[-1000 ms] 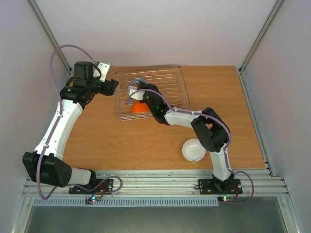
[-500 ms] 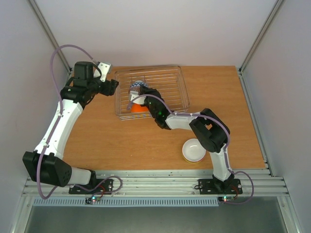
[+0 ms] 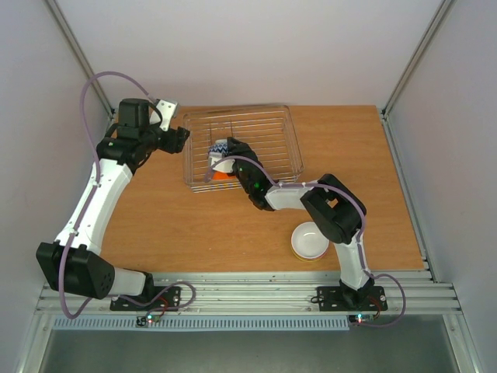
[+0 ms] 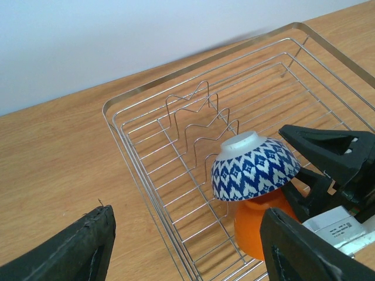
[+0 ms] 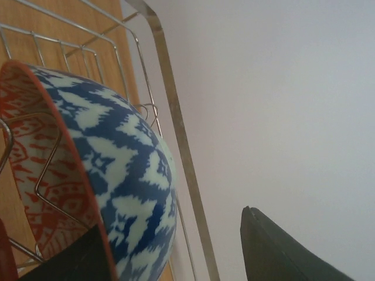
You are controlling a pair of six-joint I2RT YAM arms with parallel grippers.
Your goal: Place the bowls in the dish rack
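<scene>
Two are loaded: the blue-and-white zigzag round bowl (image 4: 255, 170) leans on the plain orange bowl (image 4: 258, 228) inside the rectangular metal-wire dish rack (image 3: 286, 148). The right gripper (image 3: 223, 158) is spread around its rim, and the left gripper (image 4: 184, 246) is spread and empty. The white round bowl (image 3: 309, 239) at the rack's 5 o'clock is unloaded.

A blue-and-white bowl (image 4: 255, 167) sits tilted on an orange bowl (image 4: 258, 228) inside the dish rack (image 4: 193, 120).
</scene>
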